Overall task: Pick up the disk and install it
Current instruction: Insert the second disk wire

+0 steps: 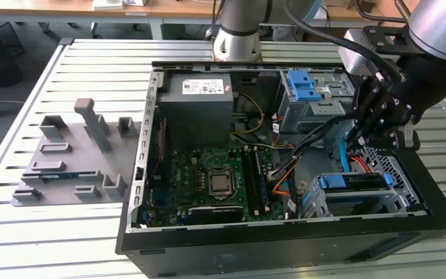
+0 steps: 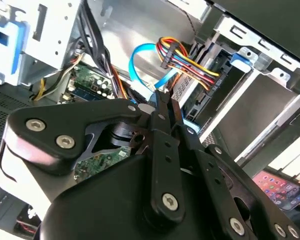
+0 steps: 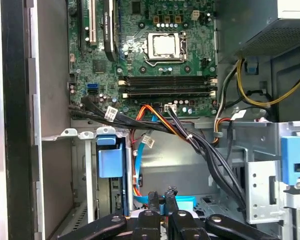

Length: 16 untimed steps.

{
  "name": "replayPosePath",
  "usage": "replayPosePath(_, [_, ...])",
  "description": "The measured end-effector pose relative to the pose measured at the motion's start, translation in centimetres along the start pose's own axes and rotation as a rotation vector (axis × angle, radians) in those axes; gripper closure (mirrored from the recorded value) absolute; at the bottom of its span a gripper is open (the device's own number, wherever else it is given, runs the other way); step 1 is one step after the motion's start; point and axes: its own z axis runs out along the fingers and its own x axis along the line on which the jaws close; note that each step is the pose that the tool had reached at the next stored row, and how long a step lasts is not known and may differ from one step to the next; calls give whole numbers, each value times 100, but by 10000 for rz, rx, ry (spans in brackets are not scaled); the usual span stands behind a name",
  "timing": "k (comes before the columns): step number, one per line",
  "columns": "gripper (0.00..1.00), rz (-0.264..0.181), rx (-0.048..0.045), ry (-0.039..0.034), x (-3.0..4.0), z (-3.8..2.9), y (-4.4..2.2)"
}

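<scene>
We find the disk (image 1: 355, 182) seated in the metal drive cage (image 1: 399, 200) at the near corner of the open computer case (image 1: 285, 256), on the exterior view's right. Only its blue carrier and a strip of its top face show; the cage walls hide the rest. In the first wrist view the carrier's blue front (image 3: 110, 160) stands in the cage slot, with the drive body behind it in shadow.

The gripper (image 1: 362, 139) hangs just beyond the cage, over loose cables (image 1: 316, 139). In both wrist views its fingers (image 3: 161, 197) (image 2: 165, 100) are drawn narrow, nearly touching. A pale blue piece (image 3: 182, 203) lies right behind the tips, and we cannot tell whether they pinch it.

Farther left lie the motherboard (image 1: 207, 174) and the power supply (image 1: 200, 93).
</scene>
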Motion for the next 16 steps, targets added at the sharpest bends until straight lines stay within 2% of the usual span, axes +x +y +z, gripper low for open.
replayPosePath(6, [84,3,0,15,95,59,-6])
replayPosePath(10, [84,4,1,15,99,59,-6])
replayPosePath(13, [84,4,1,15,97,29,-6])
replayPosePath(16, [83,4,1,16,91,-40,-5])
